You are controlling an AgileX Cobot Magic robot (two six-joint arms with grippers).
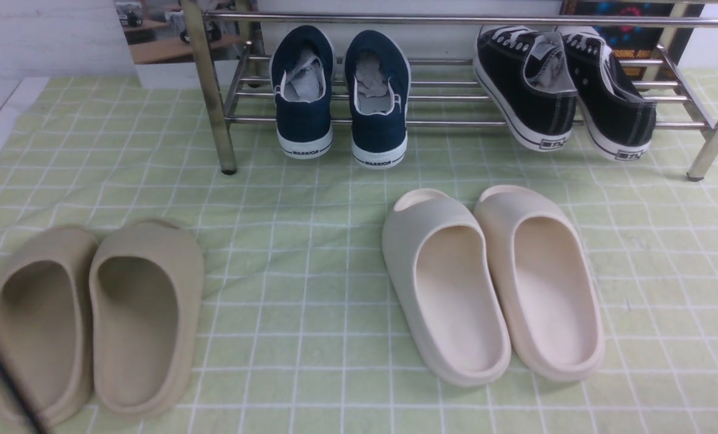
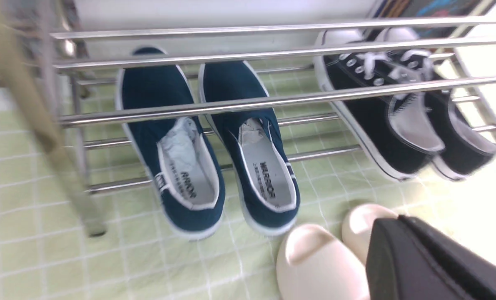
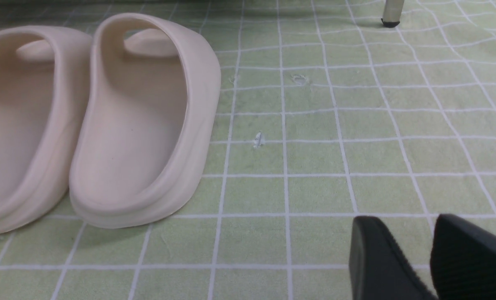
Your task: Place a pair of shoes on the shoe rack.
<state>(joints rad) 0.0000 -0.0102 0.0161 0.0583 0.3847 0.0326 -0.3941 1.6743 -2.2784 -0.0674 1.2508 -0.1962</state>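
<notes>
The pair of navy-blue slip-ons, left shoe (image 1: 303, 90) and right shoe (image 1: 378, 96), stands side by side on the lower bars of the shoe rack (image 1: 455, 20), heels toward me and "WARRIOR" on the soles. Both shoes (image 2: 168, 137) also show in the left wrist view behind a rack bar (image 2: 272, 100). My left gripper (image 2: 391, 221) is shut and empty, hovering in front of the rack above the cream slides. My right gripper (image 3: 410, 221) is slightly open and empty, low over the cloth. Neither gripper shows in the front view.
Black lace-up sneakers (image 1: 563, 84) lean on the rack's right part. Cream slides (image 1: 491, 277) lie on the green checked cloth in front and tan slides (image 1: 93, 313) at the front left. A rack leg (image 3: 391, 16) stands beyond the right gripper.
</notes>
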